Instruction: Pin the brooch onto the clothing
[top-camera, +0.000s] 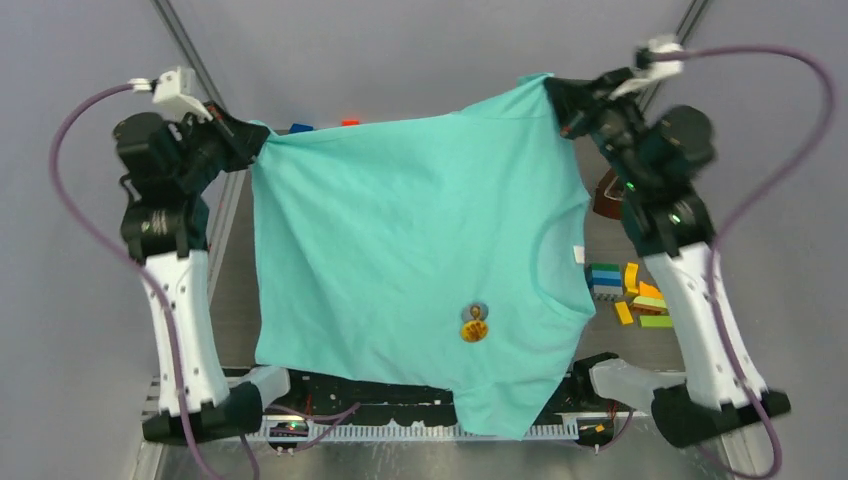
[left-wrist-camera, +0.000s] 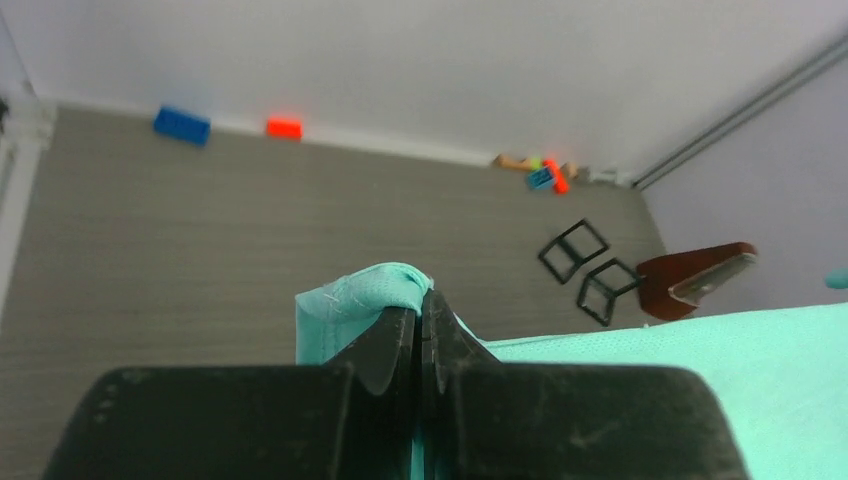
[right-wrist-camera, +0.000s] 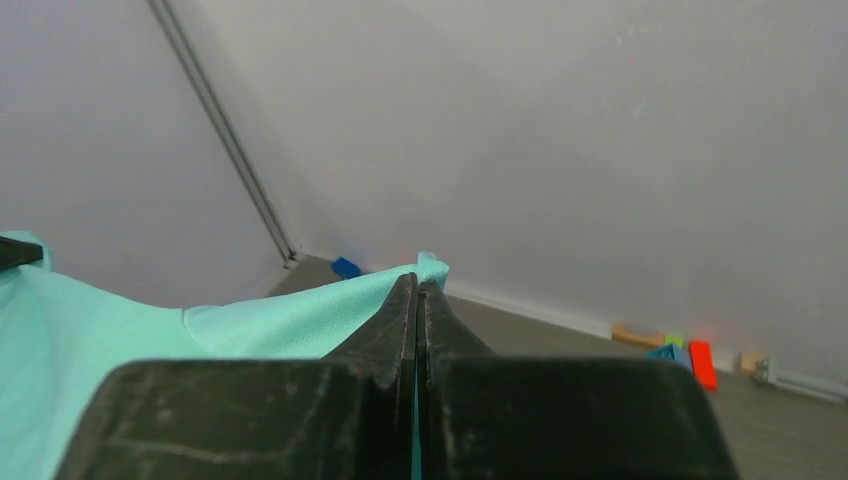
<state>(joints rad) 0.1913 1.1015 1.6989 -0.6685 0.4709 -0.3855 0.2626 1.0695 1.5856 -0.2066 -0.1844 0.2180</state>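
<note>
**Both grippers pinched on the T-shirt; brooch on the chest**

Fingertips first. In the left wrist view, your left gripper (left-wrist-camera: 420, 312) has its jaws pressed together on a folded corner of the turquoise T-shirt (left-wrist-camera: 700, 360). In the right wrist view, your right gripper (right-wrist-camera: 416, 292) is clamped the same way on another bit of the cloth's edge. Neither hand is free.

Outward from there, in the top view: the T-shirt hangs spread between the two grippers, off the table (left-wrist-camera: 150, 250), and drapes toward the arm bases. The hem looks to be on the left and the round neck on the right, so its long axis runs left to right.

The brooch (top-camera: 474, 327), a small golden-brown piece with a greyish disc just above it, sits on the chest, just left of the neckline. It lies toward the bases from both hands and is nearer your right gripper than your left. It appears attached already; you cannot tell from here whether the pin is fastened.

A small white tag (top-camera: 578, 253) shows at the collar, too small to read. No other writing is legible.

Coloured blocks (top-camera: 630, 295) lie on the table to the right of the shirt.
</note>
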